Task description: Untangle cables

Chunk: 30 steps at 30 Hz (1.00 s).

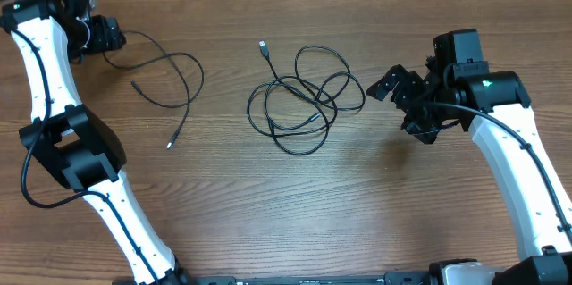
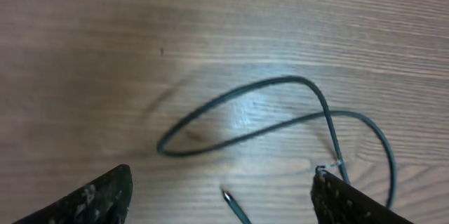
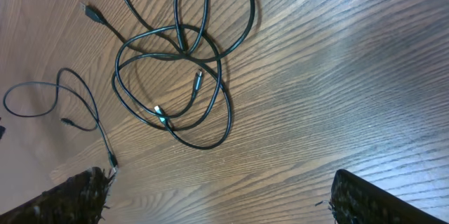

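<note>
No legible text, no labels or numbers on cables (image 1: 308, 96), arms (image 1: 40, 62), table (image 1: 357, 213)

Tangled cables (image 1: 315, 99) centre; single cable (image 1: 198, 79) left, apart; left tool (image 1: 114, 37) beside it; right tool (image 1: 400, 108) right.

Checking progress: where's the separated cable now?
Overhead view: the separated cable lies alone on the left arm's side, curling out from near the left gripper, well clear of the tangle at centre.
</note>
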### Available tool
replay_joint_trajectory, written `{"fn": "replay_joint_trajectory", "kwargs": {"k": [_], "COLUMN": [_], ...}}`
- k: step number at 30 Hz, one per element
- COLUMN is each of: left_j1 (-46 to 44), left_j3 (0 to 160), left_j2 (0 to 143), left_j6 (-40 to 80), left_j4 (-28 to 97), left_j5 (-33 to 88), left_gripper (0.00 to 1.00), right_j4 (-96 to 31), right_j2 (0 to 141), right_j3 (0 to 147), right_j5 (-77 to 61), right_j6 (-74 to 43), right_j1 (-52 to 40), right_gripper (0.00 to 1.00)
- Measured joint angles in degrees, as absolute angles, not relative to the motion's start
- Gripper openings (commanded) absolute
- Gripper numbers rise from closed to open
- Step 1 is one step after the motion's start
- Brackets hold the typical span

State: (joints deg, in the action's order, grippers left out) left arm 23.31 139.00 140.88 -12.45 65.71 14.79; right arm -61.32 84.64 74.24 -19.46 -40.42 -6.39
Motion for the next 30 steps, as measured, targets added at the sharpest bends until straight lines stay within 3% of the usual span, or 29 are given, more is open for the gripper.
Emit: {"fn": "replay_joint_trajectory", "kwargs": {"k": [10, 15, 18, 22, 24, 30], "left_j1": [23.33, 23.33, 23.33, 23.33, 23.33, 23.33], "left_j3": [139.00, 139.00, 139.00, 138.98, 139.04, 141.86], "left_j2": [144.81, 148.42, 150.63, 151.76, 151.76, 151.63], "left_j6": [-19.59, -20.60, -20.29, -16.97, -15.77, -10.68], "left_j4": [60.51, 56.45, 54.76, 53.10, 53.87, 60.12], "left_j5": [14.50, 14.09, 13.47, 12.12, 11.75, 11.42], "left_gripper": [0.87, 0.79, 0.59, 0.19, 0.04, 0.04], "right_j4": [-61.32, -61.32, -61.36, -61.34, -61.32, -61.34], "right_j2": [84.64, 84.64, 84.64, 84.64, 84.64, 84.64], "right_j3": [74.24, 74.24, 74.24, 74.24, 74.24, 74.24], "right_j5": [-19.46, -19.46, -19.46, -19.46, -19.46, -19.46], "right_j6": [-40.42, -40.45, -40.40, -40.45, -40.42, -40.42], "right_j1": [-6.42, -6.42, -6.39, -6.39, -6.42, -6.42], "right_gripper": [1.00, 1.00, 1.00, 1.00, 1.00, 1.00]}}
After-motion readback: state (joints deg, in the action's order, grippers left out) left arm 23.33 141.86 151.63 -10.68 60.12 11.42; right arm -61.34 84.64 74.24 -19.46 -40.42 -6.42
